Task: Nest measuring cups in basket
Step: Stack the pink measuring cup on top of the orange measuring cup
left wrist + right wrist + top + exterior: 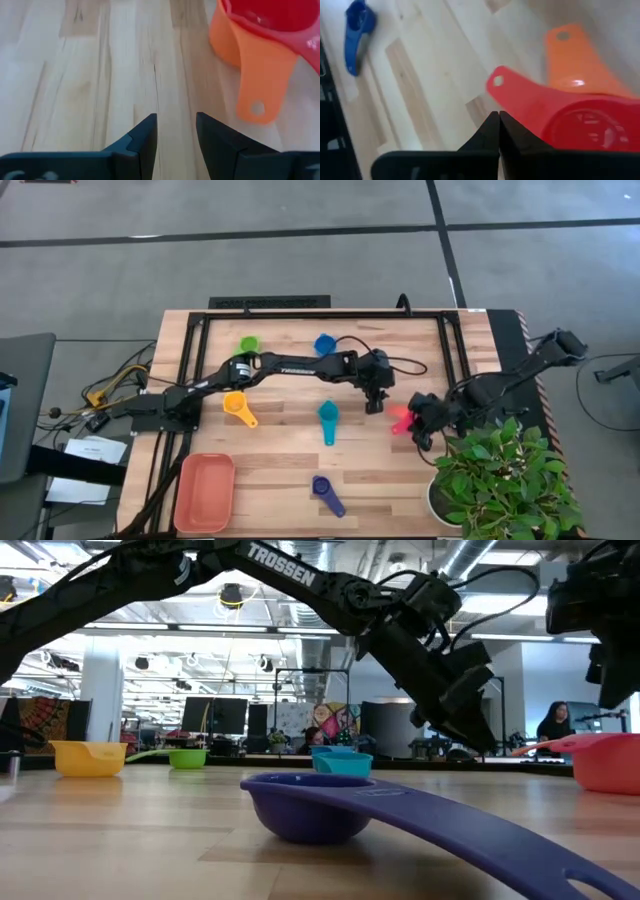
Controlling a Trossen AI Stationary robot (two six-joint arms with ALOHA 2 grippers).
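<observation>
A pink measuring cup (585, 125) sits with its bowl inside a coral one (250, 60) on the table's right part, their handles splayed apart. My right gripper (498, 120) is shut, its tips just over the pink cup's handle. My left gripper (176, 130) hangs open and empty to the left of this pair (402, 420), pointing down at a slant. Green (247, 343), blue (324, 343), yellow (238, 408), teal (328, 420) and purple (326, 495) cups lie singly on the wood. The basket (205, 492) rests at the near left corner. My right gripper comes down at a slant with its shut fingertips (492, 125) in front of the edge of the pink cup's handle (507, 92). I cannot tell whether they touch it. Nothing shows between the fingers.
A potted plant (505, 480) stands at the near right corner, close to my right arm. A black metal frame (300, 312) runs along the table's far and side edges. Bare wood lies between the teal cup and the basket.
</observation>
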